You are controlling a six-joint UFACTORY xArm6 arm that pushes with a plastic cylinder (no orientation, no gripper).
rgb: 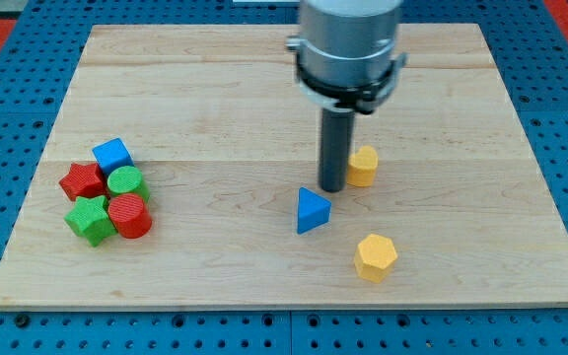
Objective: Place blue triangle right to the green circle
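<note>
— Blue triangle [312,210] sits mid-table [264,99], just below and to the view's left of your tip [332,188]; the green circle [125,183] lies well apart, in the cluster at the view's left.

— So you push leftward?

— Yes, from its right side. No jaws here, just a rod. Its shaft partly hides one yellow block [363,166].
</note>
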